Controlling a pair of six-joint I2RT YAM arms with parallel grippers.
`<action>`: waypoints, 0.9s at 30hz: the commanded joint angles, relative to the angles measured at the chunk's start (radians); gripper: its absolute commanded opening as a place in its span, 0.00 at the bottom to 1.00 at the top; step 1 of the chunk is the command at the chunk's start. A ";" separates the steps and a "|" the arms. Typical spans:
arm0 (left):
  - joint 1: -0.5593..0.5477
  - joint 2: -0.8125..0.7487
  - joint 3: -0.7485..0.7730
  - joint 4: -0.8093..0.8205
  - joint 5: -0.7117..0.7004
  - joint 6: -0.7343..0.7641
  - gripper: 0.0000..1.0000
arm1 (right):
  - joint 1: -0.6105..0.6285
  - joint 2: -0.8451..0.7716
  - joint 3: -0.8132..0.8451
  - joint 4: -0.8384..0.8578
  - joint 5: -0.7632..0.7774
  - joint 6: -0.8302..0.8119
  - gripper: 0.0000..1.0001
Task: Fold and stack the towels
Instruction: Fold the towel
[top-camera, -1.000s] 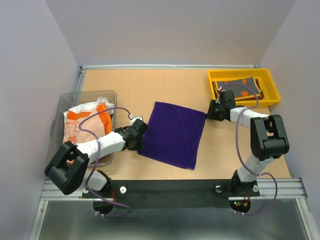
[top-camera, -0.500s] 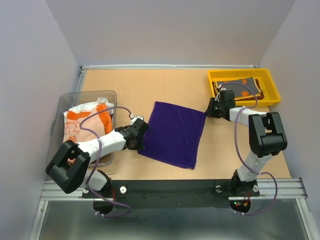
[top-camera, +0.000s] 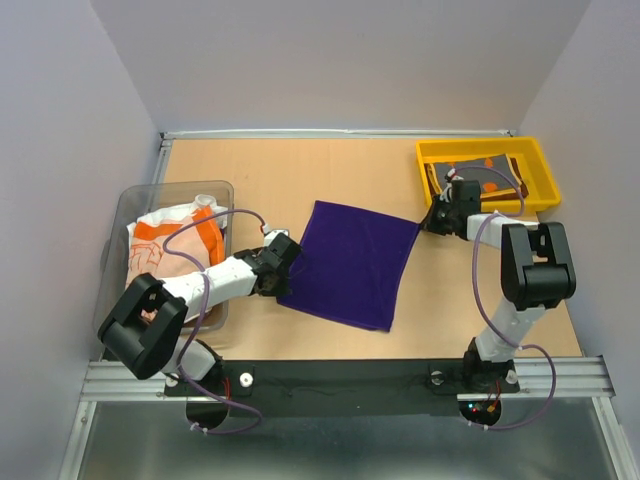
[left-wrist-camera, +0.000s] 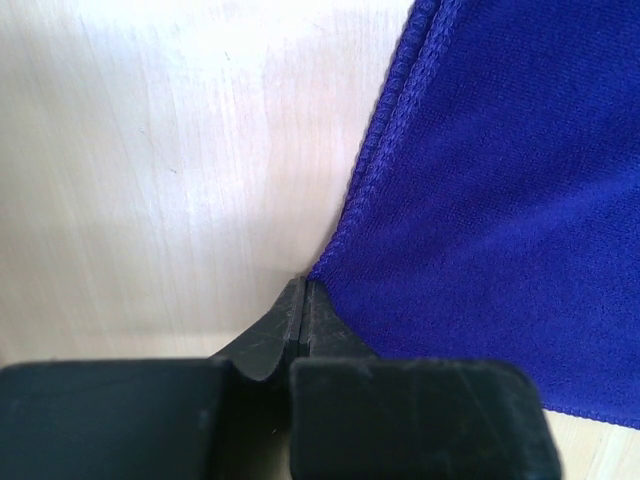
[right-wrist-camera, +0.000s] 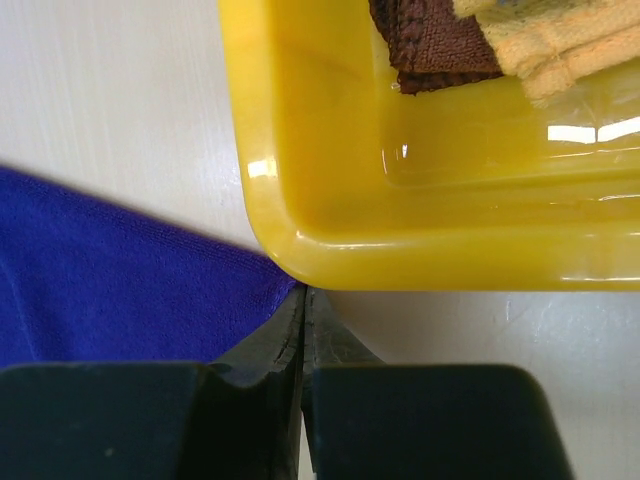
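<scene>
The purple towel lies spread flat at mid-table, set slightly askew, its near edge toward the arm bases. The left gripper is clenched on the towel's left corner; in the left wrist view its fingers meet with the hemmed edge pinched between them. Left of it, the clear bin holds the orange-and-white patterned towel. Farther right, the right gripper is clenched on the towel's far right corner, fingers pressed together on the cloth just beside the yellow tray. The tray holds a dark brown towel and an orange towel.
</scene>
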 joint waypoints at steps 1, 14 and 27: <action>0.000 0.046 -0.019 -0.060 -0.051 -0.018 0.00 | -0.017 0.033 0.046 0.021 0.028 -0.007 0.02; -0.001 0.006 -0.013 -0.091 -0.045 -0.046 0.17 | -0.018 0.066 0.082 0.020 -0.026 -0.044 0.10; 0.000 -0.126 0.249 -0.057 0.025 0.086 0.82 | -0.017 -0.019 0.096 -0.089 -0.005 -0.111 0.45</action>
